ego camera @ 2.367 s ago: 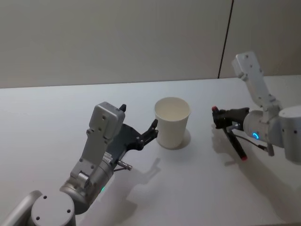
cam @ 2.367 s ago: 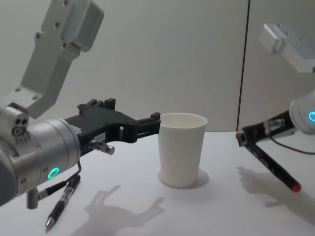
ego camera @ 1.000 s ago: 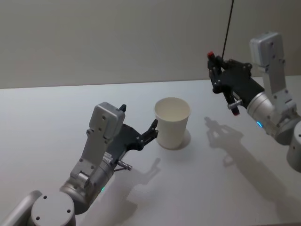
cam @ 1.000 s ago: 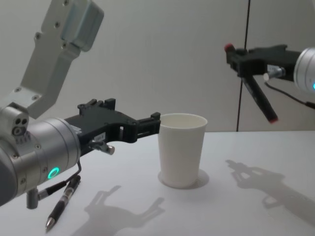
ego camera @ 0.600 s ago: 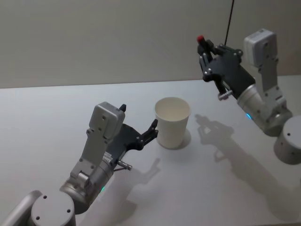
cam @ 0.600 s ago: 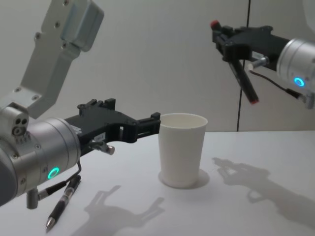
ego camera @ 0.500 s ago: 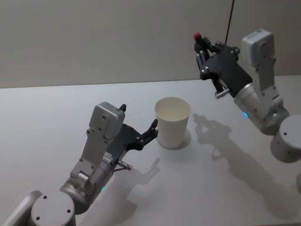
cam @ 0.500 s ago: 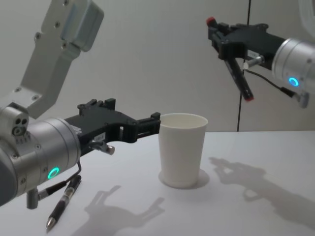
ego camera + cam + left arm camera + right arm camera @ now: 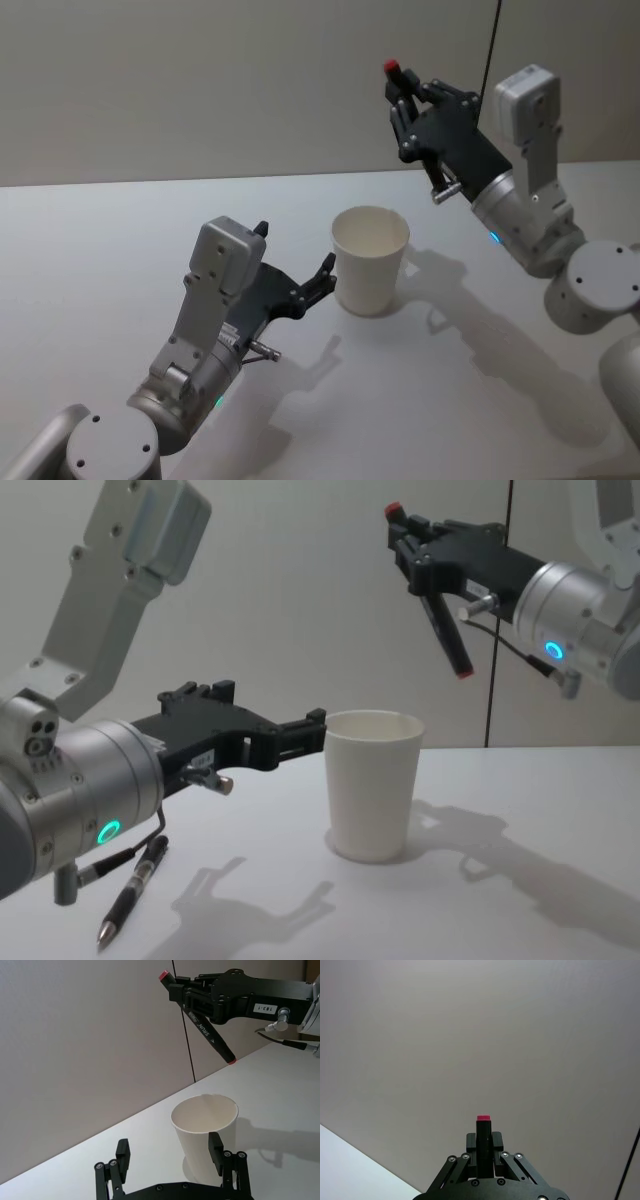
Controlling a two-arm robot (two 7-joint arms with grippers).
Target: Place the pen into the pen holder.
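You're looking at what reads as a robotics lab or test bay. A plain white desk [image 9: 100, 260] runs back to a flat, pale grey wall [image 9: 200, 80], marked by one thin dark vertical line [image 9: 489, 720] at the far right. Two metal robot arms, the left arm [image 9: 90, 780] and the right arm [image 9: 530, 225], reach over the desk with small status rings lit. The props are simple stationery — a white paper pen holder [image 9: 372, 785] and a pen [image 9: 445, 630].
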